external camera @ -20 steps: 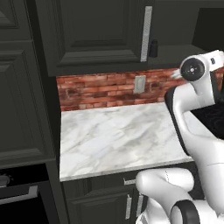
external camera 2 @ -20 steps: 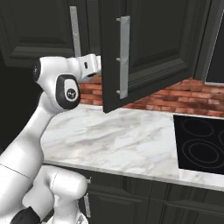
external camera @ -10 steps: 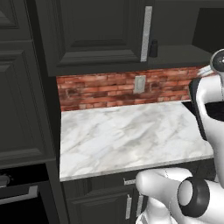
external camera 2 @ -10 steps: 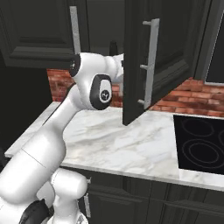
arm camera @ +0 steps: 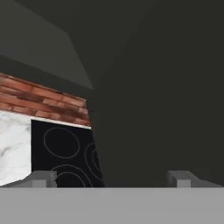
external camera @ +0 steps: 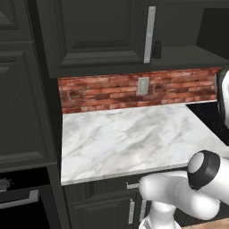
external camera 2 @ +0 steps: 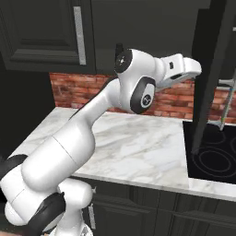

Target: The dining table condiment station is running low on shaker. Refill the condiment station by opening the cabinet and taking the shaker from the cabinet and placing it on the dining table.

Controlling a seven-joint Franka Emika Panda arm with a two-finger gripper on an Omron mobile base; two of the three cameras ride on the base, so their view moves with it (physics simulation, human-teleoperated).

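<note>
Near: gripper (arm camera: 112, 178) seen in the hand view, fingertips (arm camera: 41, 178) spread wide with nothing between them — empty. Directly ahead of them, the dark face of the opened cabinet door (arm camera: 162, 100), very close; whether a fingertip touches it I cannot tell. Below, the black cooktop (arm camera: 63, 153) and a strip of marble counter (arm camera: 13, 144).

Middle: right base view has the arm stretched right, wrist beside the cabinet door, which stands swung out edge-on over the cooktop, its silver handle (external camera 2: 227, 103) on the far side.

Far: left base view — the cabinet (external camera: 179, 53) compartment is exposed, and the shaker (external camera: 157, 49) stands upright on its shelf, just right of the closed neighbouring door's bar handle (external camera: 150, 33), above the red brick backsplash (external camera: 134, 89).

Progress, as judged: opening step looks done or nearly so. Left — reach in, grasp the shaker, carry it to the dining table, set it down.
</note>
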